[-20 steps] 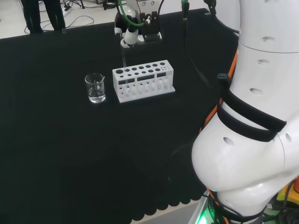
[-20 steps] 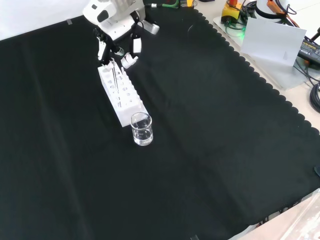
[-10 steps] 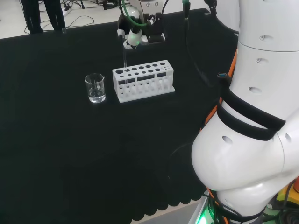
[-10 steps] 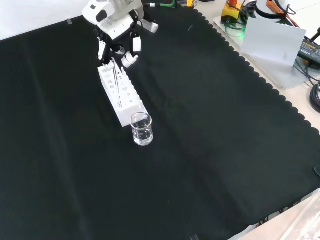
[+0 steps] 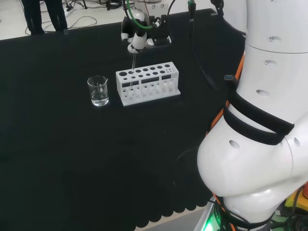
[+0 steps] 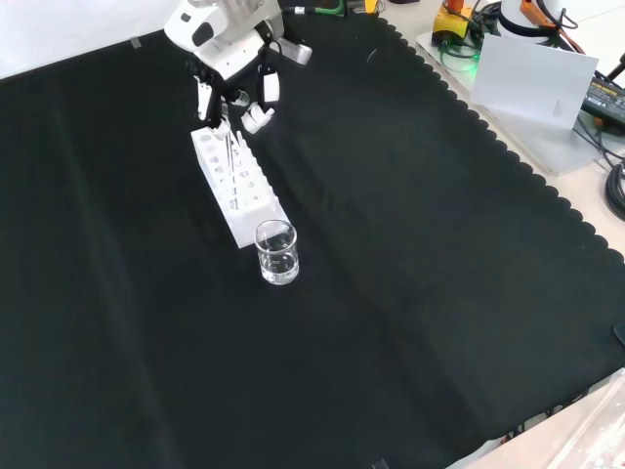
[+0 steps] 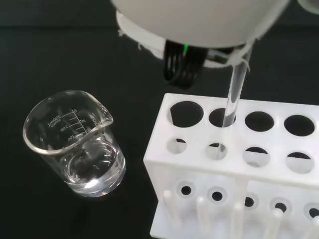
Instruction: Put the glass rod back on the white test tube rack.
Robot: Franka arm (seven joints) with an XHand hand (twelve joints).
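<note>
The white test tube rack (image 5: 147,83) stands mid-bench, its holes facing up. A clear glass rod (image 5: 133,61) rises from the second hole at the rack's left end in the head view, leaning slightly right. In the wrist view the rod (image 7: 233,94) passes down through that hole of the rack (image 7: 234,164). The hand (image 5: 137,34) hovers just above the rack's left end, and its fingertips pinch the rod's top. In the front view the hand (image 6: 234,76) sits over the far end of the rack (image 6: 236,184).
A small glass beaker (image 5: 98,90) holding a little clear liquid stands left of the rack in the head view, and nearer the camera in the front view (image 6: 276,252). The arm's white links (image 5: 260,120) stand at the head view's right. Cables lie beyond the hand.
The hand has shifted a little right in the head view. The rod's top has followed it, so the rod now leans, with its lower end still in the hole.
</note>
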